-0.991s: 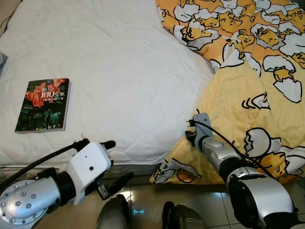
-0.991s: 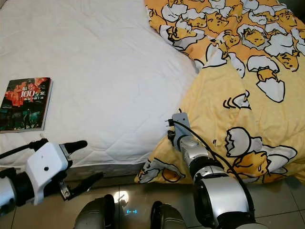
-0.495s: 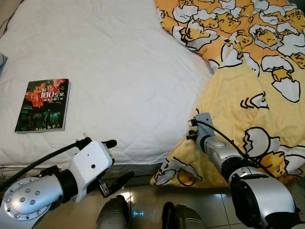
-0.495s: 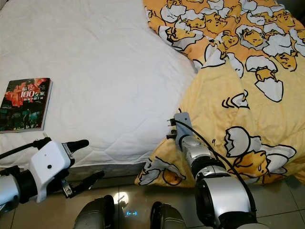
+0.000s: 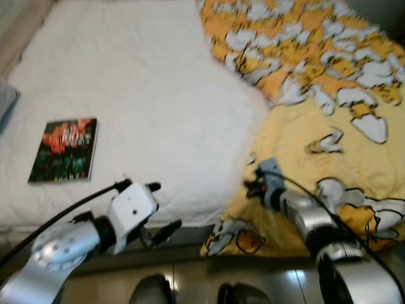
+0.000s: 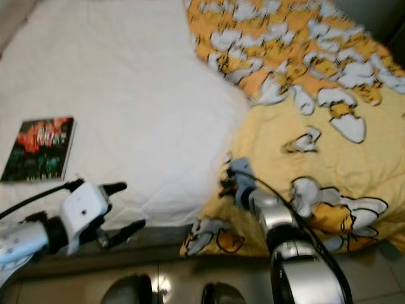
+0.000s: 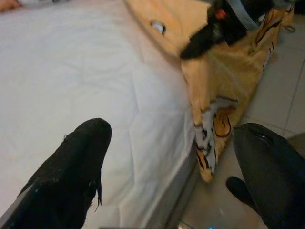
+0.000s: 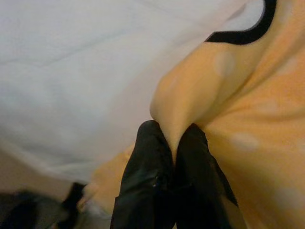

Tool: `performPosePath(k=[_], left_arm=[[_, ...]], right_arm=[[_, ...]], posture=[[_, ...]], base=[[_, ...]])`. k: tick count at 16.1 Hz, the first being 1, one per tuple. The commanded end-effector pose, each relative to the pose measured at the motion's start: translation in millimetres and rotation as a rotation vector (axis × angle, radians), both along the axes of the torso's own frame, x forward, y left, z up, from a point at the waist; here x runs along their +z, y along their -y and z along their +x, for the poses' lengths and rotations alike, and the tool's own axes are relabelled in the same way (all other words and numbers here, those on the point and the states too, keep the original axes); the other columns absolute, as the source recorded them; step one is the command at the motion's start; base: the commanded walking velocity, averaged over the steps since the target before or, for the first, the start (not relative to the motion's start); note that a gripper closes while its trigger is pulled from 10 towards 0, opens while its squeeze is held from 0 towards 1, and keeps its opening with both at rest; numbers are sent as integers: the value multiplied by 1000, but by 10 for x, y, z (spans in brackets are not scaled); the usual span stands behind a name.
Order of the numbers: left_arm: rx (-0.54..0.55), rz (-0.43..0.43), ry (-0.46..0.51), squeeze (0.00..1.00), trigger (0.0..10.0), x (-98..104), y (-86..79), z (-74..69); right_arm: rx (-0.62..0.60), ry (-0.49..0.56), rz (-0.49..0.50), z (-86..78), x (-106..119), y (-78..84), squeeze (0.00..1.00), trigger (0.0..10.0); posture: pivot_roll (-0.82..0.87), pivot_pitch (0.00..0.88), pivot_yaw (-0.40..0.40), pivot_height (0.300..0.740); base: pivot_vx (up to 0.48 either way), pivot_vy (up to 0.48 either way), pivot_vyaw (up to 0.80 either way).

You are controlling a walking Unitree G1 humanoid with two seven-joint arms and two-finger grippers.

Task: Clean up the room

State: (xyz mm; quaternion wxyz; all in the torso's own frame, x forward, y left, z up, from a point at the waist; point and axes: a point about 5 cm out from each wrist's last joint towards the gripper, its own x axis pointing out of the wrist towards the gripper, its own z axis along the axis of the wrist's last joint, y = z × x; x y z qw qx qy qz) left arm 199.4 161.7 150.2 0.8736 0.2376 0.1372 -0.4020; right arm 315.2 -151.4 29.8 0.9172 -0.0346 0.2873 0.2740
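A yellow blanket [image 5: 329, 120] with white egg cartoons covers the right side of the bed and hangs over its front edge. My right gripper [image 8: 172, 138] is shut on a pinched fold of that blanket [image 8: 190, 95] near the hanging edge; its wrist [image 5: 269, 180] sits at the blanket's left border. My left gripper [image 5: 158, 206] is open at the front edge of the white mattress [image 5: 158, 95], with nothing between its fingers [image 7: 81, 162]. A dark book [image 5: 63, 149] with red cover art lies flat on the mattress at the left.
Glossy tiled floor [image 7: 281, 90] runs along the front of the bed. The blanket's corner [image 5: 237, 237] droops toward the floor. A grey pillow edge [image 5: 5, 101] shows at the far left. The head views are blurred.
The whole picture has shifted and blurred, so the camera has moved. My right gripper still pinches the blanket. The left gripper has barely moved at the mattress edge.
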Motion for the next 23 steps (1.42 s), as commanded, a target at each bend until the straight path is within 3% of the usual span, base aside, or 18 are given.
performPosePath(k=[1,3,4,5,7,10,13,14,15,16,18,21,23], left_arm=[[-27,-8,-10,0,10000,-65,61,-3],[-51,-26,-16,0,10000,-102,131,-32],[-55,-29,-16,0,10000,-109,143,-39],[-63,-29,-18,0,10000,-126,156,-46],[-71,-25,-20,0,10000,-151,157,-45],[-90,-12,-34,0,10000,-179,159,-75],[-93,-3,-36,0,10000,-193,150,-84],[-95,3,-37,0,10000,-197,142,-87],[-96,5,-38,0,10000,-198,140,-90],[-97,6,-37,0,10000,-193,139,-93],[-101,3,-49,0,10000,-190,135,-153],[-5,-21,-67,0,10000,-293,74,-225],[147,-82,-34,0,10000,-344,-5,-123]], right_arm=[[136,0,19,-102,39,2,0,0],[372,-77,-26,-547,-60,107,0,0],[426,-107,-37,-680,-86,140,0,0],[515,-178,-57,-923,-153,209,0,0],[607,-262,-89,-1179,-216,274,0,0],[720,-359,-98,-1484,-227,271,0,0],[716,-360,-128,-1542,-244,261,0,0],[685,-335,-164,-1509,-261,260,0,9922],[663,-324,-186,-1489,-266,261,0,10000],[639,-334,-187,-1470,-269,275,1000,10000],[615,-347,-176,-1520,-249,288,1000,10000],[584,-323,-186,-1596,-312,267,1000,10000],[506,-225,-129,-1382,-216,147,1000,10000]], posture=[[31,0,-29,740],[28,0,-25,740],[28,0,-25,740],[28,0,-25,740],[30,0,-29,740],[34,0,-32,740],[40,0,-33,740],[41,0,-33,740],[41,0,-33,740],[41,0,-32,740],[52,12,-24,740],[70,0,-28,740],[95,0,-38,740]], base=[[0,0,0],[0,0,0],[0,0,0],[0,0,0],[0,0,0],[0,0,0],[0,0,0],[0,0,0],[0,0,0],[0,0,0],[0,0,0],[0,0,0],[0,0,0]])
